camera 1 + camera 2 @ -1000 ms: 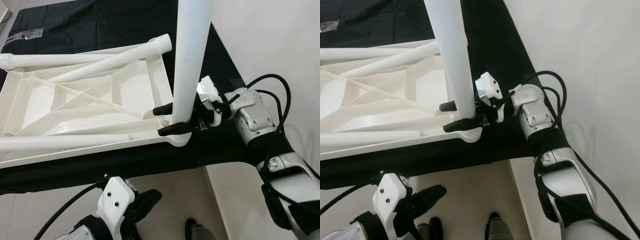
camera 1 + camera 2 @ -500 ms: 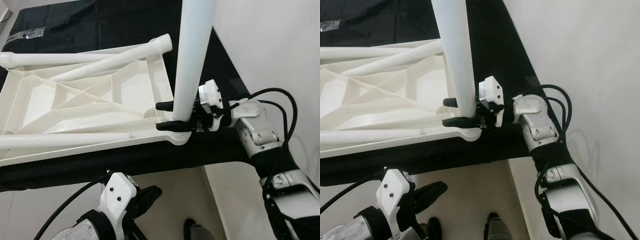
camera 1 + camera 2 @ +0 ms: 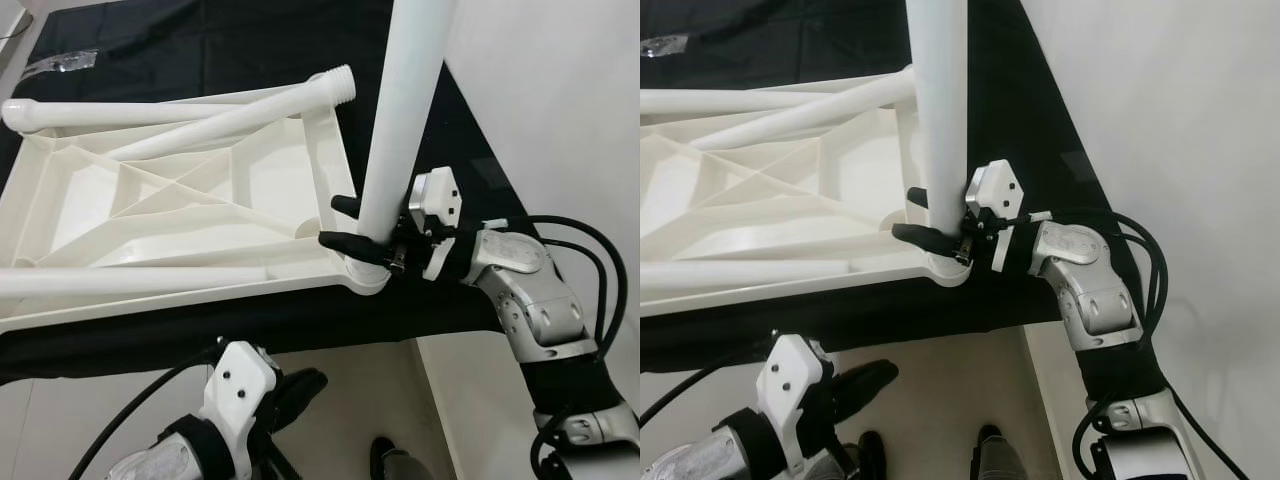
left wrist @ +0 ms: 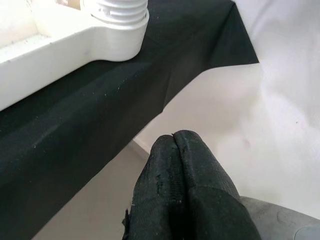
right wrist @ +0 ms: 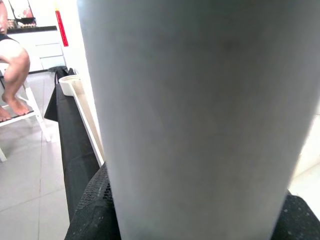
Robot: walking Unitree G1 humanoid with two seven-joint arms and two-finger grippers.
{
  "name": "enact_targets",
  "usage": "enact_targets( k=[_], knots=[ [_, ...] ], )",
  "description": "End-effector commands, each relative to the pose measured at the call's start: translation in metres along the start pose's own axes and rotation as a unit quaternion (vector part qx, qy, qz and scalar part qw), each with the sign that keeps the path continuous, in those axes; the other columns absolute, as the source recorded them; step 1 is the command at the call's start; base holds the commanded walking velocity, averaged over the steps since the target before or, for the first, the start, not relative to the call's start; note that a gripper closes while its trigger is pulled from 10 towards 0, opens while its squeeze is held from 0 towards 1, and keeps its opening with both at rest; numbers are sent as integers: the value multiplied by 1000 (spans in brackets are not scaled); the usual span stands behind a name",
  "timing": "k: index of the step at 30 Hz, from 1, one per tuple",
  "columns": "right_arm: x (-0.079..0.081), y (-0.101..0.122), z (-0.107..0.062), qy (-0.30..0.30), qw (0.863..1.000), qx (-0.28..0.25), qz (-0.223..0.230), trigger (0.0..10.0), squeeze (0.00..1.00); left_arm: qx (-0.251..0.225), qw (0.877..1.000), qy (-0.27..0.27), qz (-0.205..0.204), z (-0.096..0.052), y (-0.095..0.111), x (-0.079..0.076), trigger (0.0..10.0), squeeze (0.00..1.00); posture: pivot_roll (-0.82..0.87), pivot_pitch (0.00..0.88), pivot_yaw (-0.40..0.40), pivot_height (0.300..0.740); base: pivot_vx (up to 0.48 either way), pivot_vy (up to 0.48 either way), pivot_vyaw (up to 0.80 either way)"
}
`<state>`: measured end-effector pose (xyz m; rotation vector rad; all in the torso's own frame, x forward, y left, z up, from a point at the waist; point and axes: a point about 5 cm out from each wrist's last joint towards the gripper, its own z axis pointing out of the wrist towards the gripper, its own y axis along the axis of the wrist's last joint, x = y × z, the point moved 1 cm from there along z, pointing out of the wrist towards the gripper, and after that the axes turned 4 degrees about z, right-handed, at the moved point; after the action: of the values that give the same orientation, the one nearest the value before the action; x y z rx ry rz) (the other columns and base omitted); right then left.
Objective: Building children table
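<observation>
White plastic everywhere: the upturned tabletop [image 3: 150, 210] lies ribbed side up on a black cloth [image 3: 250, 45], its near right corner at the cloth's near right edge. In that corner's socket [image 3: 362, 275] stands the upright leg [image 3: 400, 120], and the right gripper [image 3: 362, 228] has its two black fingers pinched around the leg's base, just above the socket.

Over the last second the right wrist has rolled: its forearm sat higher and further back before, and now the elbow has swung down toward the robot while the fingers have stayed clamped at the same height on the leg. The leg also leans a little differently in the head views, though the camera itself has shifted slightly. I read this as a turn of the leg in its threaded socket, so the first leg is being screwed home rather than merely placed.

Three more legs [image 3: 180, 112] lie loose across the tabletop, one showing its threaded end [image 3: 340, 82] at the far right corner, so most of the build seems left to do.

The left gripper [image 4: 175, 185] is held in front of the near edge of the cloth, fingers pressed together and holding nothing.
</observation>
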<state>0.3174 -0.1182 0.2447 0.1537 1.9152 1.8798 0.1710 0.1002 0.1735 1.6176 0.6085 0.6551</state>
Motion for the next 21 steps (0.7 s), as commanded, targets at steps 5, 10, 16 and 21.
enact_targets(
  k=[5, 10, 16, 21],
  knots=[
    [9, -39, -16, 28, 993, 55, 101, 10000, 0, 9, 1000, -4, -14, 0, -7, -2, 10000, 0, 28, 367, 43, 740, 0, 0, 0],
    [12, -34, -21, 66, 991, 56, 100, 10000, 0, 9, 1000, -4, -12, 0, -7, -2, 10000, 0, 28, 361, 42, 740, 0, 0, 0],
    [7, -48, -21, 25, 990, 107, 94, 10000, 0, 10, 1000, -4, -12, 0, -7, -3, 10000, 0, 29, 356, 32, 740, 0, 0, 0],
    [16, -78, -24, -163, 962, 185, 122, 10000, 0, 10, 1000, -2, -10, 0, -9, -4, 10000, 0, 27, 353, 4, 740, 0, 0, 0]
  ],
)
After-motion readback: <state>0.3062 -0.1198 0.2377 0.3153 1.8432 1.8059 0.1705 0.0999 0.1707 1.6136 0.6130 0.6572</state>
